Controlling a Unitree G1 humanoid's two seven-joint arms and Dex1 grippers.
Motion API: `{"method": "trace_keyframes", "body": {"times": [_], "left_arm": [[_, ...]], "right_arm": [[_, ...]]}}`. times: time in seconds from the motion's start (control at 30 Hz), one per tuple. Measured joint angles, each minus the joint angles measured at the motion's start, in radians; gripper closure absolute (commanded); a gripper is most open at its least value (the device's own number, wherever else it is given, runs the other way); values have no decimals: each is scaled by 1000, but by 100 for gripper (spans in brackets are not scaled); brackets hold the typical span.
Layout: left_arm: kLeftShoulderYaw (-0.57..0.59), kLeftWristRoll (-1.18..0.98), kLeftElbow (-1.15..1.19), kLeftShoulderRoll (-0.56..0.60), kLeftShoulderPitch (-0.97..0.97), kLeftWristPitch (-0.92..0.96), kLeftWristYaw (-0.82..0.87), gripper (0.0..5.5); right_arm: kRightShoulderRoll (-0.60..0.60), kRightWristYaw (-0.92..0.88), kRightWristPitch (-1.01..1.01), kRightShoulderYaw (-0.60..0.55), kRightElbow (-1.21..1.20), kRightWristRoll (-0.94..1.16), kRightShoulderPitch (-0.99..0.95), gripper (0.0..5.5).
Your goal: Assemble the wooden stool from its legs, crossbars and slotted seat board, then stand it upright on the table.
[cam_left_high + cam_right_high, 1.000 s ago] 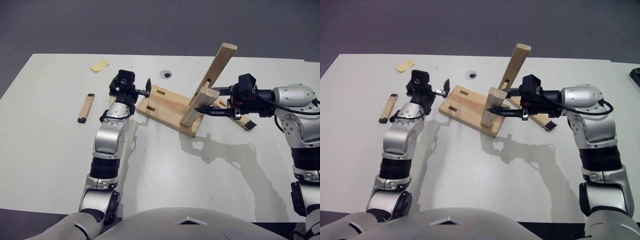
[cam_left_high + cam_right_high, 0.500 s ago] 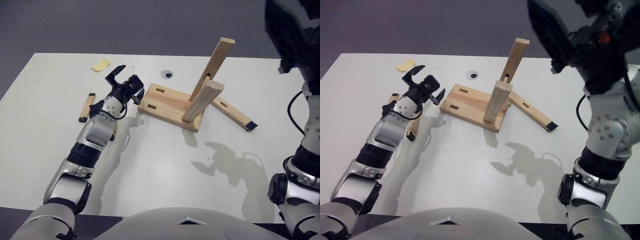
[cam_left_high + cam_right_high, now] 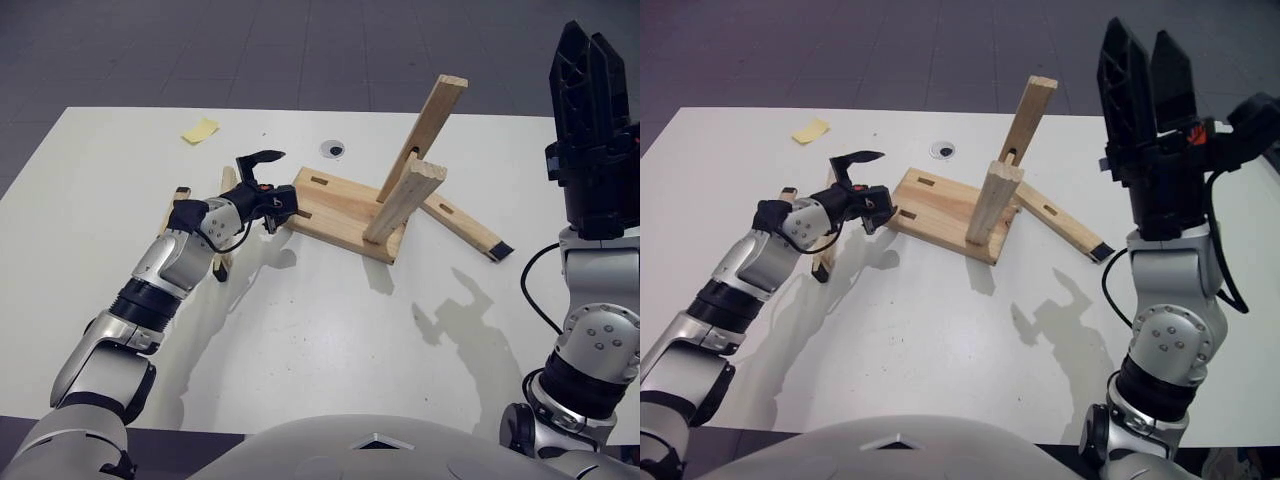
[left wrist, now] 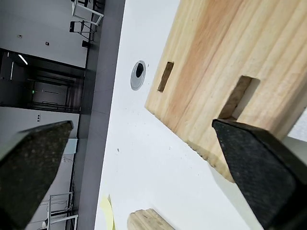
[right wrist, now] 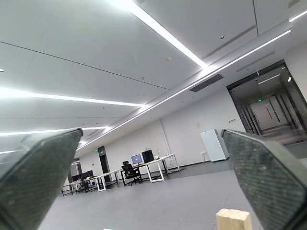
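Note:
The slotted seat board (image 3: 335, 212) lies flat on the table with two wooden legs standing in it, a tall leaning one (image 3: 428, 132) and a shorter one (image 3: 405, 195). A third leg (image 3: 465, 228) with a dark tip lies on the table to the right of the board. My left gripper (image 3: 270, 188) is open, low over the table at the board's left edge; the left wrist view shows the board's slots (image 4: 235, 96) between its fingers (image 4: 256, 167). My right gripper (image 3: 1145, 75) is open, raised high and pointing upward, away from the parts.
Short wooden pieces (image 3: 222, 262) lie partly under my left forearm. A yellow note (image 3: 199, 130) and a round table hole (image 3: 332, 149) are at the back. The front half of the white table (image 3: 330, 350) is bare.
My right gripper left the shorter leg and swung up high above the table. My left gripper drew back from the board's edge, turned, and came back close to it.

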Motion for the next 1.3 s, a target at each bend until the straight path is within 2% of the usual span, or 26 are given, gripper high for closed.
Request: {"method": "trace_keyframes", "body": {"times": [0.17,0.27,0.4,0.57,0.67,0.77,0.97,1.1,1.2,1.3], "left_arm": [[-5,25,70,-41,-12,-12,23,10],[51,-50,35,-92,22,29,22,10],[305,-319,-122,-240,66,192,100,10],[662,-639,-234,-426,20,358,335,10],[740,-681,-235,-433,-13,367,416,10],[749,-681,-235,-434,-16,367,456,10],[714,-671,-235,-459,-14,364,499,10],[708,-665,-233,-462,-11,354,524,10],[711,-661,-229,-465,-9,350,550,10],[719,-663,-225,-471,-9,340,573,10]], "right_arm": [[-1,-44,4,53,-61,-12,-35,14],[-39,-48,43,91,-119,67,-62,14],[-81,-2,113,173,-168,196,-33,14],[-117,12,253,319,-65,216,9,14],[-129,27,268,350,-29,183,-18,14],[-163,50,280,377,14,101,-70,14],[-254,73,279,353,95,-75,-124,14],[-264,120,238,359,115,-185,-132,14],[-223,135,211,386,119,-244,-145,14],[-117,153,223,427,115,-166,-163,14]]}}
